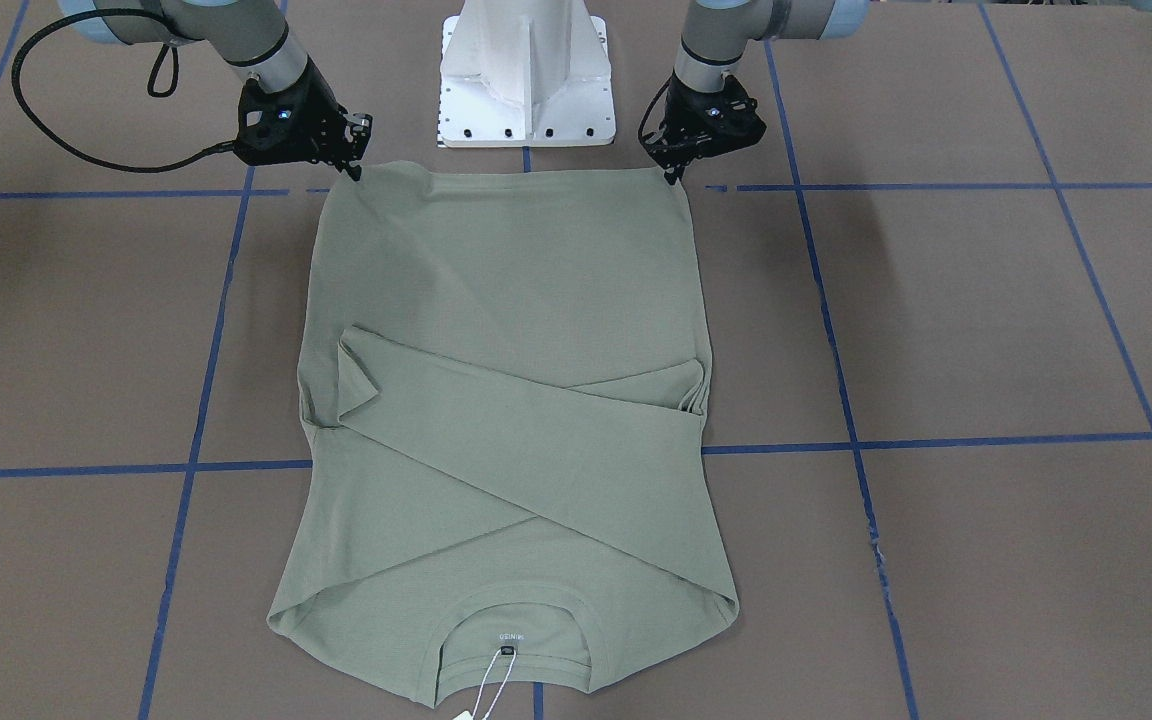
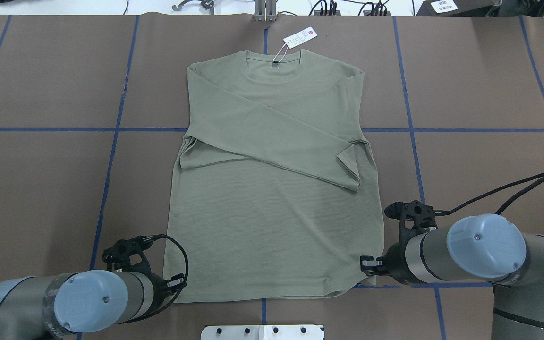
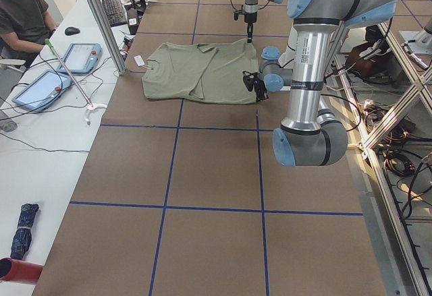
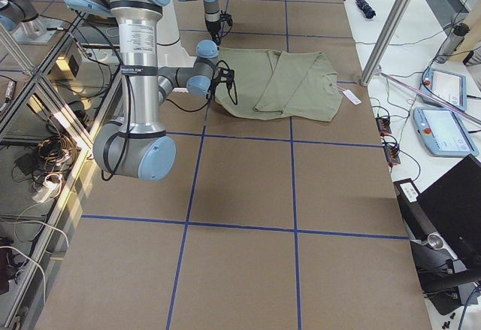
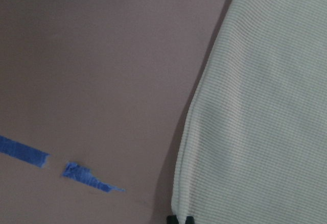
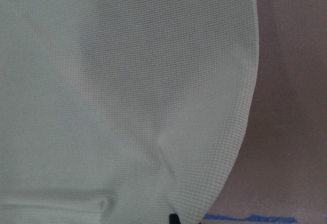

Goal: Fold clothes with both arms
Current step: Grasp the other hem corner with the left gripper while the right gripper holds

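At the left of the overhead view, the grey metal left arm [image 2: 64, 307] with a light-blue joint cap lies low over the robot's side of the table. Its black two-fingered left gripper [image 2: 178, 284] sits at the near left hem corner of the sage-green long-sleeved knit shirt [image 2: 272, 222]. The fingers are pressed together on that corner: in the left wrist view the ribbed edge of the cloth runs straight down into the black fingertips [image 5: 180, 218], and from the front the corner rises to a small point under the gripper. The shirt lies flat in the middle of the brown paper-covered table [image 2: 40, 179], which is marked with blue tape lines. Its hem is toward the robot and its round neck toward the far edge. Both sleeves are folded across the chest and cross each other. The upper one slants from the left shoulder down to a cuff near the right side seam, and the cuff of the lower one shows at the left side. A white rectangular hang tag [image 2: 300, 38] on a string lies on the table just beyond the collar. A white metal pedestal base [image 2: 262, 332] stands at the near edge between the arms. Further right, the black two-fingered right gripper [image 2: 369, 271] is clamped on the near right hem corner, where the right wrist view shows the knit puckering toward a dark fingertip [image 6: 173, 218]. The grey right arm [image 2: 480, 245] extends from there to the view's right edge.
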`<state>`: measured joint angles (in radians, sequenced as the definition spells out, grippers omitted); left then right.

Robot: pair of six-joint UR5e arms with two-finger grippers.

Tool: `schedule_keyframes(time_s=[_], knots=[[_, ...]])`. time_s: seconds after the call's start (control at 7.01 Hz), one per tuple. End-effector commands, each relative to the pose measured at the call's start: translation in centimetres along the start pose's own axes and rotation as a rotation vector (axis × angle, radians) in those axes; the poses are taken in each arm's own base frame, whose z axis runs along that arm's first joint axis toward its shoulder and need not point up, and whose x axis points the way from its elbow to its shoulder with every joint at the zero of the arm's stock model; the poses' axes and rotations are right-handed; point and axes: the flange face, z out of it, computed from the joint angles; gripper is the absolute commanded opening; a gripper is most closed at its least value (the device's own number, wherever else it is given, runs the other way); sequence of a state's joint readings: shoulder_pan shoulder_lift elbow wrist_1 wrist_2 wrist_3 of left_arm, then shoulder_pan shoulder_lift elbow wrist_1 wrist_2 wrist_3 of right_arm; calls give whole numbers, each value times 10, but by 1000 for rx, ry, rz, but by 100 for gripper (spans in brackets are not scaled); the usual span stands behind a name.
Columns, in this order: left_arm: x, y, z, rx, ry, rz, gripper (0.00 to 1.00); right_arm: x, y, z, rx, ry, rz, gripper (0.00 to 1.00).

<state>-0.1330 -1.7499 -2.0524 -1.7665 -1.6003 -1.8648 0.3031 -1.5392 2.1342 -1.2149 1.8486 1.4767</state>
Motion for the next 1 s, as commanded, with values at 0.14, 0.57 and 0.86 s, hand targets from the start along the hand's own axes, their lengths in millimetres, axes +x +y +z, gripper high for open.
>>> schedule_keyframes(time_s=[0.14,0.57,0.86], knots=[[2,3,-41,1,-10,44,0,1,4,-22,-2,-27,-3,0],[-3,23,-85,-22,-51,115,0,20,20,-57,-39,-36,2,0],[-7,55,-109,-81,-40,157,0,18,35,-77,-143,-66,26,0]])
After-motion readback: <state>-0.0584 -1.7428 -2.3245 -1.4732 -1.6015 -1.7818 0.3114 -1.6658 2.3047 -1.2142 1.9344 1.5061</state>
